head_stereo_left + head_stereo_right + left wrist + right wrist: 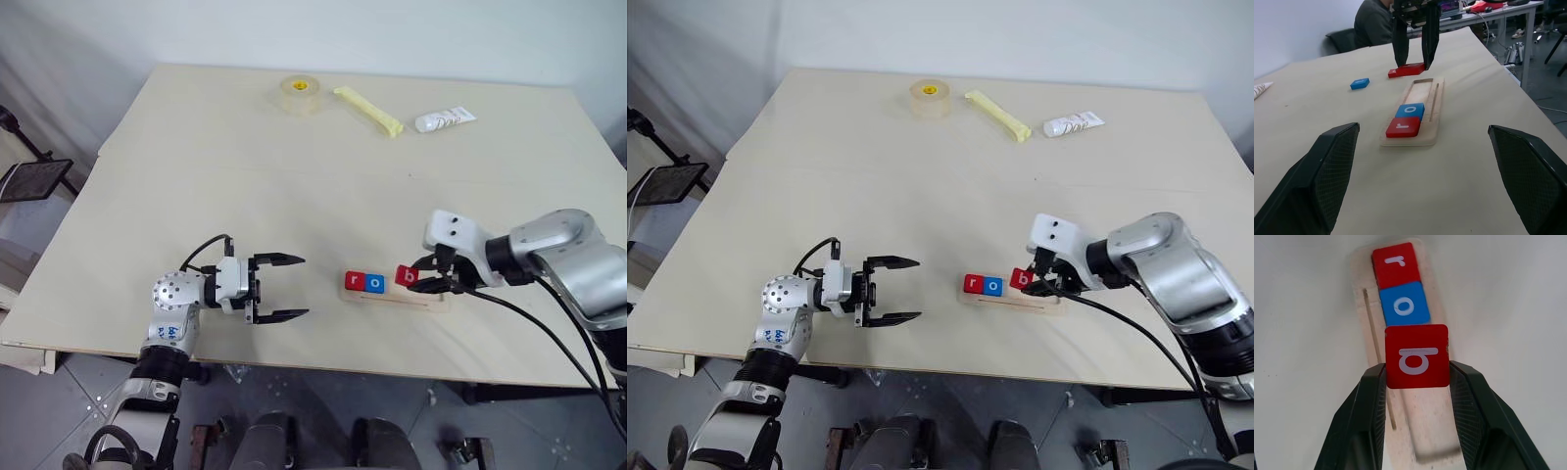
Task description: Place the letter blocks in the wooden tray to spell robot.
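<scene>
The wooden tray (423, 298) lies near the table's front edge. A red "r" block (354, 282) and a blue "o" block (374, 283) sit side by side at its left end. My right gripper (423, 279) is shut on a red "b" block (1417, 356) and holds it tilted just above the tray's bare part, beside the "o". A loose blue block (1359, 83) lies on the table past the tray. My left gripper (279, 287) stands open and empty to the left of the tray, pointing at it.
At the table's far side lie a tape roll (300, 95), a yellow stick (368, 110) and a white tube (445, 119). A person (1374, 22) sits beyond the table's right edge. The tray is close to the front edge (392, 367).
</scene>
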{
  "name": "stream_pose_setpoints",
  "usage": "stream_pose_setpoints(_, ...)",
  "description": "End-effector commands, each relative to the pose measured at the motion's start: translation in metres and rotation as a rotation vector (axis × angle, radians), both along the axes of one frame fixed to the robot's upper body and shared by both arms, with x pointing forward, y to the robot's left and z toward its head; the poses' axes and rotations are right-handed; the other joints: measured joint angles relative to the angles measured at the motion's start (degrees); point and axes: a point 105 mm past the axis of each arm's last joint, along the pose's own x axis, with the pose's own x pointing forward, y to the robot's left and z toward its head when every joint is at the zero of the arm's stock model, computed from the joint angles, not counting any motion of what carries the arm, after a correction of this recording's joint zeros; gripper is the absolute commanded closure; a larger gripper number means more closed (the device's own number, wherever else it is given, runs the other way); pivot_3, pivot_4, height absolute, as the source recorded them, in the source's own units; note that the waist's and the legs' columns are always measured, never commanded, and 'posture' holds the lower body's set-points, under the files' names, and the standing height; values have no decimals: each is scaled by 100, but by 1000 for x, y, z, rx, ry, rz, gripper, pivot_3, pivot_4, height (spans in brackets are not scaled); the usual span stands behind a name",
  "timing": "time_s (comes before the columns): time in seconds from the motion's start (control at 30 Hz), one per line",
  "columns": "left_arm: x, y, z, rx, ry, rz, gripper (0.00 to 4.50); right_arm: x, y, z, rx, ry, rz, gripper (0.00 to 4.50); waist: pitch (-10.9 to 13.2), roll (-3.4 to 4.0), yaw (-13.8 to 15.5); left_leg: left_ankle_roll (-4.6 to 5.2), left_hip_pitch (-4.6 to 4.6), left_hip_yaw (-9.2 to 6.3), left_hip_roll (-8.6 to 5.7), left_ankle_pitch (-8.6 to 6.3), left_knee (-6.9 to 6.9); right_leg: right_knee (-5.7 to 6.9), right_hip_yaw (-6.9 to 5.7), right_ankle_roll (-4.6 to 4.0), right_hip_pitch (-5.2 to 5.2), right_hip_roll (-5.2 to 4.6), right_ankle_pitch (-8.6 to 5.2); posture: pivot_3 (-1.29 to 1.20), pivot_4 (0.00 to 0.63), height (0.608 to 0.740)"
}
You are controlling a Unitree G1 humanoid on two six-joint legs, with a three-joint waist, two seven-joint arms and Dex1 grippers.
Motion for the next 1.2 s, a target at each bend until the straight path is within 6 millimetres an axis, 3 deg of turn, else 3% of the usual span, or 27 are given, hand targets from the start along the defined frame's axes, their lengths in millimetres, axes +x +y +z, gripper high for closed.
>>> stream_pose_setpoints(0.03,-1,0,6,-7,-40,-8,0,7,4,-2,-54,-28,41,3042,0,0,-10,0,0,0,0,0,0,0,0,0,0,0,0,0,150,740)
stream_pose_setpoints(0.87,-3,-4,3,-26,-42,22,0,18,10,-14,-115,-9,107,3042,0,0,-15,0,-2,1,1,0,0,3,-2,0,-4,0,0,0,150,740)
stream_pose_setpoints(1.13,-2,-4,3,-27,-40,26,0,10,16,-6,-95,-4,131,223,0,0,-17,0,-1,2,1,0,0,3,-3,0,-4,1,0,0,150,740)
stream_pose_setpoints(1.2,-2,-5,3,-28,-40,25,0,9,17,-3,-89,-12,126,47,0,0,-18,0,-1,2,1,0,0,4,-2,0,-4,1,0,0,150,740)
